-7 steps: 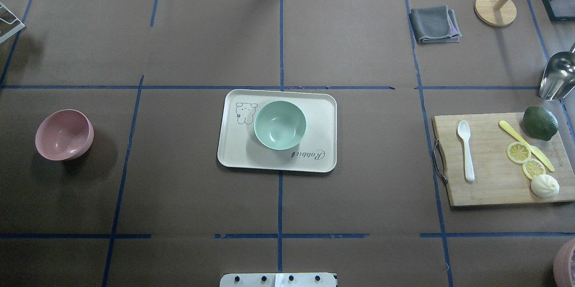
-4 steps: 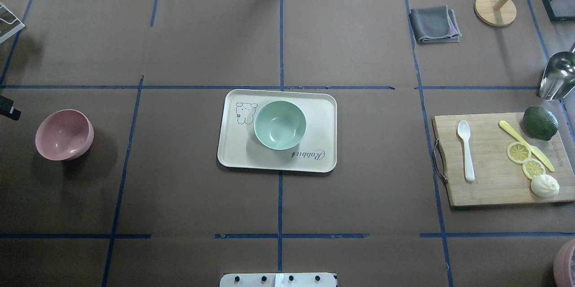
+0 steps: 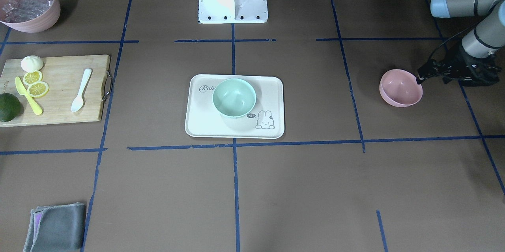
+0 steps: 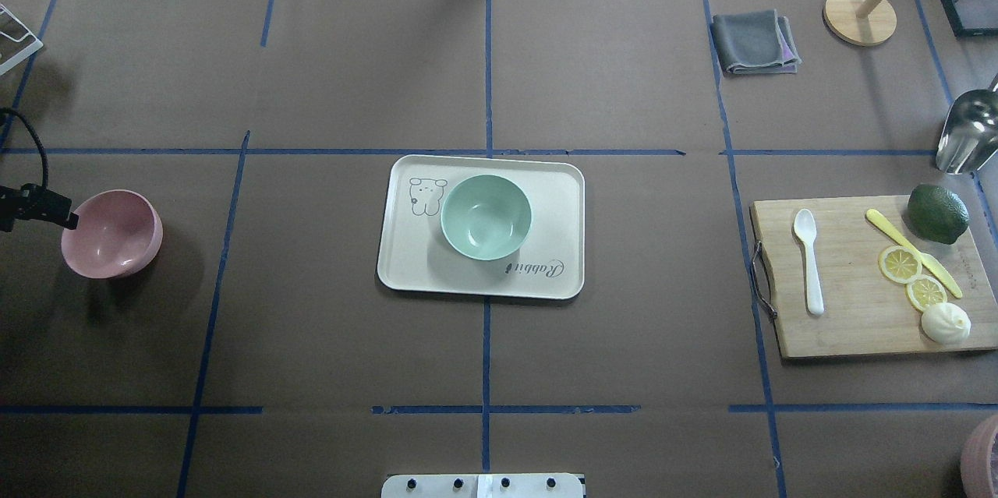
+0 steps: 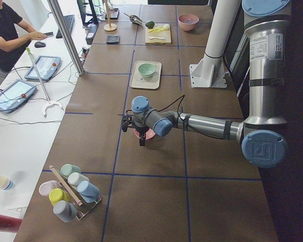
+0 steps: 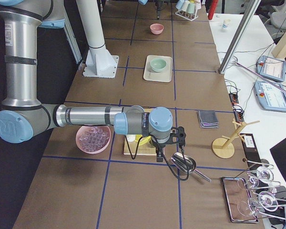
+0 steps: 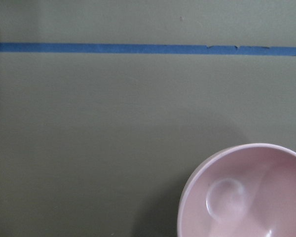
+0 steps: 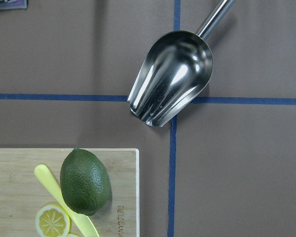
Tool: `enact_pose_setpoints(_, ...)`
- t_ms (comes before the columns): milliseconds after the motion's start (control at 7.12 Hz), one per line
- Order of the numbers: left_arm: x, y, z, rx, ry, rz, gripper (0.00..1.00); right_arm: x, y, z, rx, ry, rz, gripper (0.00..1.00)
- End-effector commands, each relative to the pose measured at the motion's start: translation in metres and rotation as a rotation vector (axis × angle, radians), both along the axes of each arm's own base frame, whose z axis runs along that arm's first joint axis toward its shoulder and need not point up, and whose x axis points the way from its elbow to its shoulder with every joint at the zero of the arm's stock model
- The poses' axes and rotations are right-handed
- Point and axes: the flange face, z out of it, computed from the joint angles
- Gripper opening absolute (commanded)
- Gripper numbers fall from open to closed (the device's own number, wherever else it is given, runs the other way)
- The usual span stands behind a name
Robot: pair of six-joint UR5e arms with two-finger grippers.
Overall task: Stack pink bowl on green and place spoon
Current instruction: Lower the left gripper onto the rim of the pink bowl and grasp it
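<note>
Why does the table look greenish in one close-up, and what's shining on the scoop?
Left wrist view: a colour cast turns the brown paper table grey-green, and the pink bowl looks soft. Right wrist view: light glares off the metal scoop.

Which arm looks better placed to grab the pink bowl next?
Left. The left gripper is already coming down above the pink bowl's rim. The right arm hangs at the table's other end, over the cutting board, far from that bowl.

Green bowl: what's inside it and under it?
Nothing shows inside the green bowl. It sits on a cream tray; the patch of tray beneath it is hidden.
</note>
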Motion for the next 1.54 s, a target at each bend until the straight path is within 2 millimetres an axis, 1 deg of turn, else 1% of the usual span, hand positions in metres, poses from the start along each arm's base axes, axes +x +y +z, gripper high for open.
enact_pose_setpoints(0, 0.018, 0.005, 0.014, -0.017, -0.003, -0.003, 1.0, 0.0, -0.004, -0.003, 0.009, 0.001, 0.0, 1.0)
enact_pose_setpoints(140, 0.019, 0.004, 0.015, -0.019, -0.004, -0.003, 0.97, 0.0, -0.003, -0.003, 0.008, -0.002, 0.001, 1.0)
enact_pose_setpoints(281, 0.023, 0.004, 0.02, -0.027, -0.009, 0.004, 0.97, 0.0, -0.003, -0.003, 0.008, -0.002, 0.001, 1.0)
enact_pose_setpoints(561, 0.039, -0.007, 0.019, -0.026, -0.006, 0.017, 0.97, 0.0, -0.005, -0.005, 0.011, 0.003, 0.001, 1.0)
enact_pose_setpoints(702, 0.04, -0.007, 0.019, -0.027, -0.005, 0.02, 0.7, 0.0, -0.005, -0.005, 0.013, 0.001, 0.001, 1.0)
enact_pose_setpoints(842, 0.039, -0.006, 0.019, -0.028, 0.001, 0.025, 0.4, 0.0, -0.005, -0.005, 0.013, 0.001, 0.001, 1.0)
enact_pose_setpoints(982, 0.038, -0.005, 0.02, -0.027, 0.0, 0.03, 0.19, 0.0, -0.005, -0.005, 0.013, 0.001, 0.001, 1.0)
enact_pose_setpoints(1123, 0.036, -0.003, 0.017, -0.027, 0.0, 0.028, 0.05, 0.0, -0.005, -0.005, 0.011, 0.0, 0.001, 1.0)
enact_pose_setpoints(1263, 0.034, 0.0, 0.008, -0.038, 0.034, 0.044, 0.0, 0.0, -0.006, -0.006, 0.01, -0.005, 0.001, 1.0)
enact_pose_setpoints(1404, 0.027, 0.001, -0.016, -0.074, 0.121, 0.076, 0.0, 0.0, -0.006, -0.007, 0.011, -0.006, 0.001, 1.0)
